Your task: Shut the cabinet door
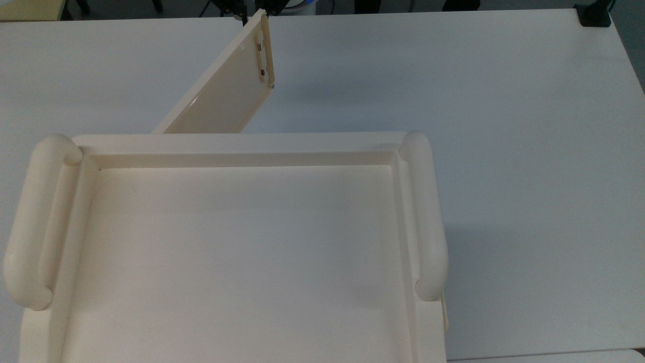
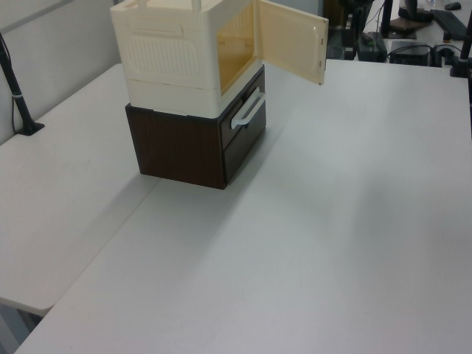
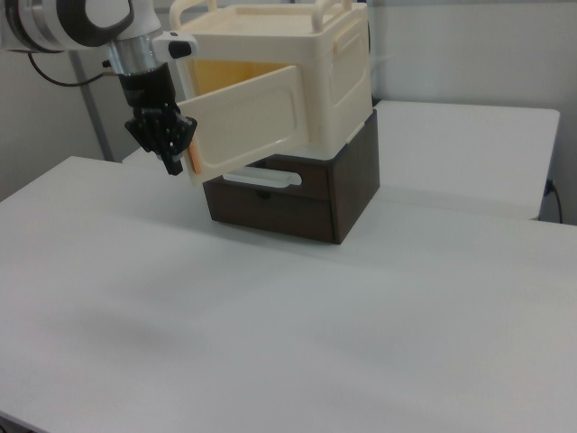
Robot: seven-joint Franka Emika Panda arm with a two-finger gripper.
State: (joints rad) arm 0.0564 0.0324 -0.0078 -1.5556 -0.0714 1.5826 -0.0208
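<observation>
The cream cabinet (image 1: 242, 146) (image 2: 169, 51) (image 3: 334, 63) sits on a dark brown drawer unit. Its cabinet door (image 1: 227, 85) (image 2: 291, 40) (image 3: 248, 117) stands swung out about halfway, hinged at the top view's left. A slim bar handle (image 1: 269, 50) with copper fasteners runs along the door's free edge. My gripper (image 1: 245, 19) (image 3: 173, 162) hangs fingers-down right at that free edge. Its black fingers are closing on that edge. I cannot tell whether they touch the door.
The brown drawer unit (image 2: 177, 147) (image 3: 352, 189) has a white handle (image 2: 247, 109) below the door. White table (image 1: 453, 101) spreads wide to the top view's right. A black clamp (image 1: 594, 15) sits at the far corner, and a black pole (image 2: 18, 96) stands at the left view's left.
</observation>
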